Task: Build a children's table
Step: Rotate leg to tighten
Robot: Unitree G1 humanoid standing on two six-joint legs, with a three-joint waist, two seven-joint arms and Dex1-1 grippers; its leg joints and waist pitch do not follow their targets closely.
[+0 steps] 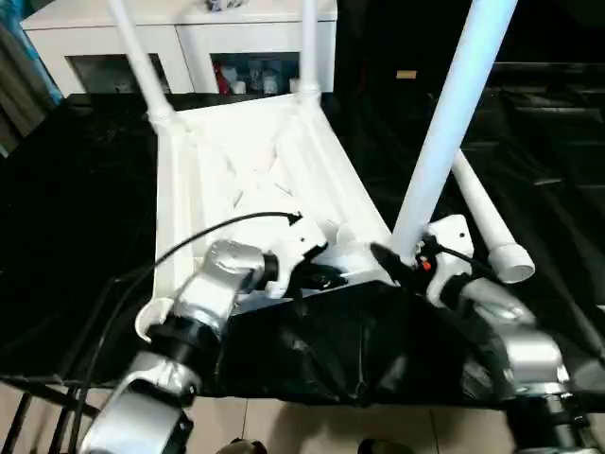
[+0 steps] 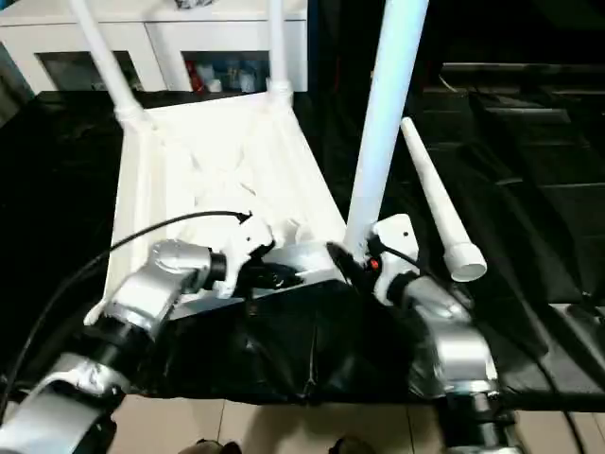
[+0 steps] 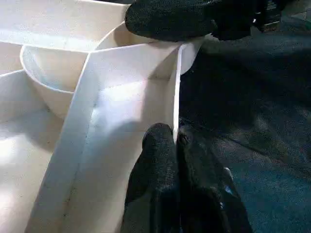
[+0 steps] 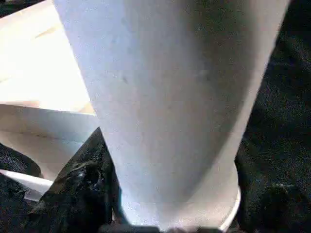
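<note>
A white cabinet [image 1: 180, 43] with glass doors stands behind black sheeting [image 1: 57, 208].

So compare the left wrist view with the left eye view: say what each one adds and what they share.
Left wrist: the left gripper pinching the tabletop's thin rim. Left eye: two far legs standing, the right gripper gripping a third upright leg, a loose leg lying on the black cloth. Shared: the tabletop's ribbed underside.

Bright overhead light, blown-out whites, dark surroundings, soft blur.
</note>
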